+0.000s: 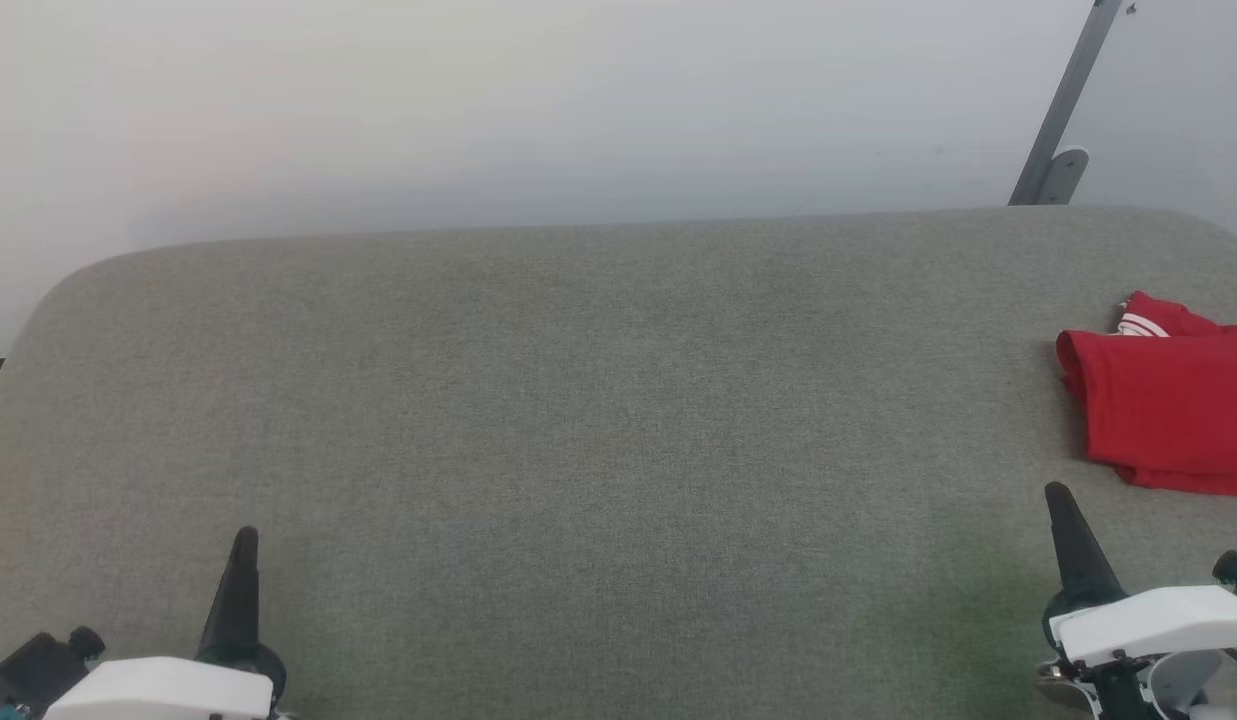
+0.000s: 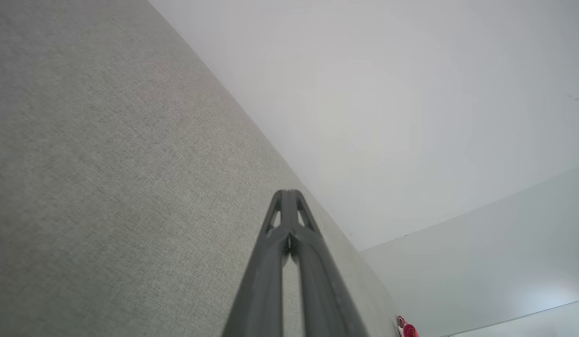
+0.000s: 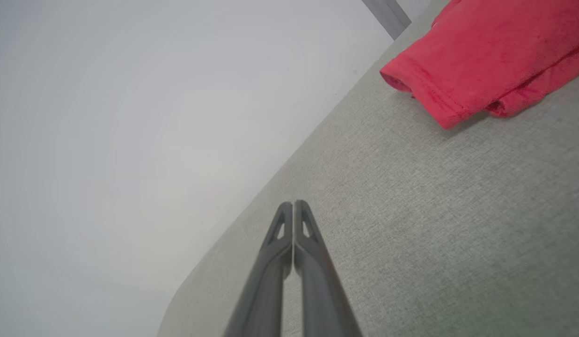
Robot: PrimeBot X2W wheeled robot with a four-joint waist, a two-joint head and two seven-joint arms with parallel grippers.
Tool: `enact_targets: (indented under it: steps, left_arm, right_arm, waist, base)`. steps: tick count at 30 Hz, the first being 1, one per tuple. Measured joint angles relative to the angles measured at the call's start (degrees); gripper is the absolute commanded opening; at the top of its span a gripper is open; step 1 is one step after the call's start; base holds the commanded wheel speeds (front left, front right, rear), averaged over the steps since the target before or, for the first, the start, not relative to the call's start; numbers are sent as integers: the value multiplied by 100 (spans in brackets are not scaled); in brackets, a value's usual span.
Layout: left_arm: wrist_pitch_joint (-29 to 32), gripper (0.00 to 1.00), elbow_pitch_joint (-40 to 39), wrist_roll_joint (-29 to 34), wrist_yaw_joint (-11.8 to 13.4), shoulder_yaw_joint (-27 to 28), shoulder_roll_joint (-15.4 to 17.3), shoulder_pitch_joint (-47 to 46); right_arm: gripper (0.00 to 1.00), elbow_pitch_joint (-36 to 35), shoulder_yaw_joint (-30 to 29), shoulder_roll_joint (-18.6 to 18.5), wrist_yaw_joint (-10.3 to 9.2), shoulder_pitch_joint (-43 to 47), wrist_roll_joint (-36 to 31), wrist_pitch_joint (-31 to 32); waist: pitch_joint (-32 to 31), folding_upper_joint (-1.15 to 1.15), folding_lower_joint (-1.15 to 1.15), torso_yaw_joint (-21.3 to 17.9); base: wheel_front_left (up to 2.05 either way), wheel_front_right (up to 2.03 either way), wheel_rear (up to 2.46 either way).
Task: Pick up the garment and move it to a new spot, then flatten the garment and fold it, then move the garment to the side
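Head camera overlooks table (image 1: 578, 400); low wrist cameras share the garment (image 1: 1168, 410)

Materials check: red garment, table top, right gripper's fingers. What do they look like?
Garment: soft knit cloth, likely cotton or polyester, matte; stitched hem and limp folds show. Table top: grey-green woven fabric covering, matte; fine weave grain visible, what lies under it can't be told. Right gripper's fingers: dark grey moulded plastic or rubber, dull sheen, with cut-out slots near the tips.

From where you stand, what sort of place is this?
Probably a robot test room: a grey fabric-covered table, a plain white wall behind it, and a folded red garment on the table's right side.
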Motion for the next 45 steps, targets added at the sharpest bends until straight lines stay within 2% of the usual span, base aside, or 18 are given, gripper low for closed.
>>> enact_targets:
  steps: [45]
  left_arm:
    - [635, 0, 204, -1996, 0, -81, -348, -536]
  right_arm:
    - [0, -147, -152, 333, -4, -176, 2229, 650]
  waist:
    - [4, 0, 0, 3]
  base:
    - [0, 0, 0]
